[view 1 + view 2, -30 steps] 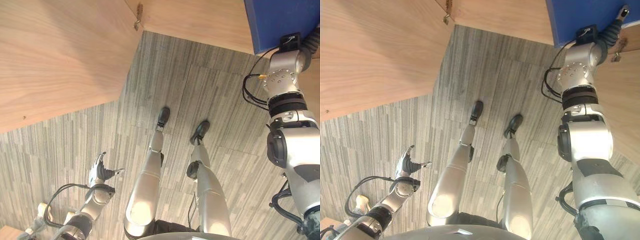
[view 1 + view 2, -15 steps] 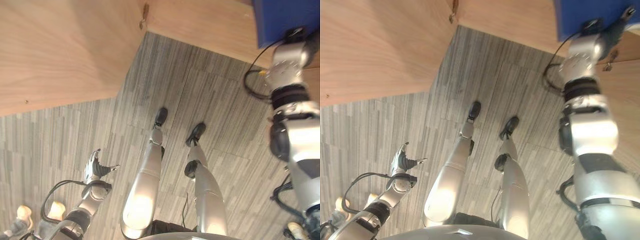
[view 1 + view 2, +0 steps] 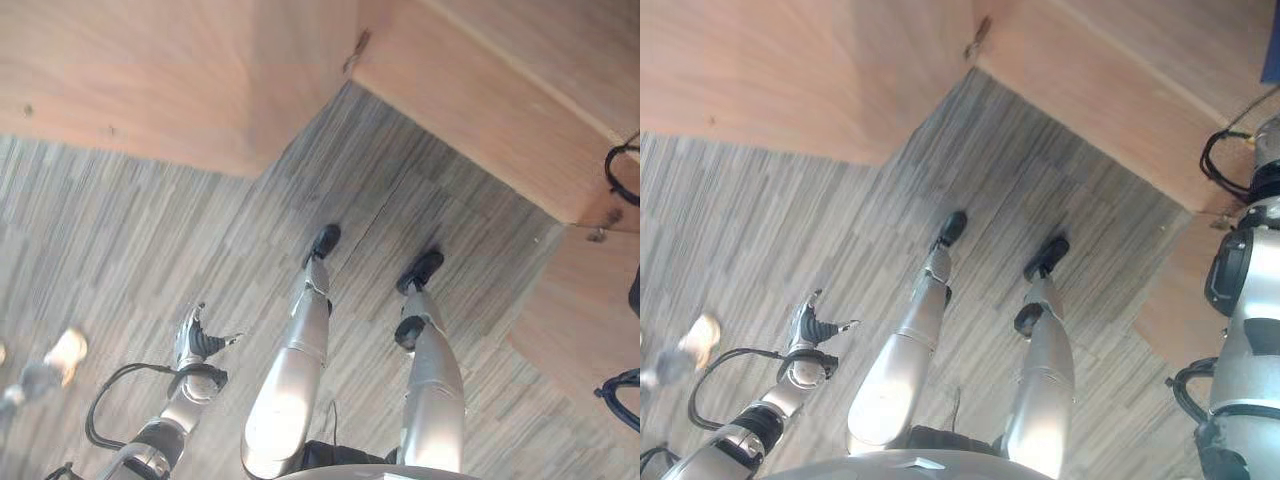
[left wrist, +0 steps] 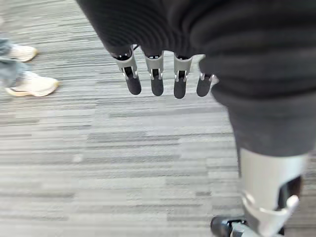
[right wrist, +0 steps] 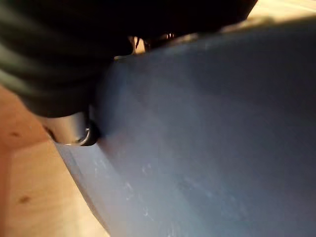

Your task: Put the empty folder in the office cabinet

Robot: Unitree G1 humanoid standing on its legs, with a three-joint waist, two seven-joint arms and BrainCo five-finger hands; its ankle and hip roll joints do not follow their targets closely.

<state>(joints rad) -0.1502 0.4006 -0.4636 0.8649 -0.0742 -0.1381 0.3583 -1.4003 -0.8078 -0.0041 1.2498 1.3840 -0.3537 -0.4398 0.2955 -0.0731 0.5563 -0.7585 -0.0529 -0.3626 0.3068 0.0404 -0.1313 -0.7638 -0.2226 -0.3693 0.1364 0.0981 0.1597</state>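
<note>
Folder (image 5: 207,128): blue, against our right hand (image 5: 74,129) by the wooden cabinet (image 3: 480,90).
Right hand: grip probably closed; we couldn't tell.
Left hand (image 4: 165,81): fingers straight, idle.
Risk: folder slipping or catching the cabinet edge.

Grey striped carpet (image 3: 150,250), seemingly wooden cabinetry (image 3: 150,70)

This looks like an office. The floor (image 3: 150,240) is laid with grey carpet tiles in a fine striped pattern, the hard-wearing sort used in workrooms. Above the floor in the head views stands light wood-grain cabinet (image 3: 150,70) furniture, its plain flat panels meeting at a corner, with a small metal fitting (image 3: 980,35) at that corner. On the carpet, well away from the cabinet, a person's pale shoes (image 4: 29,84) show.
</note>
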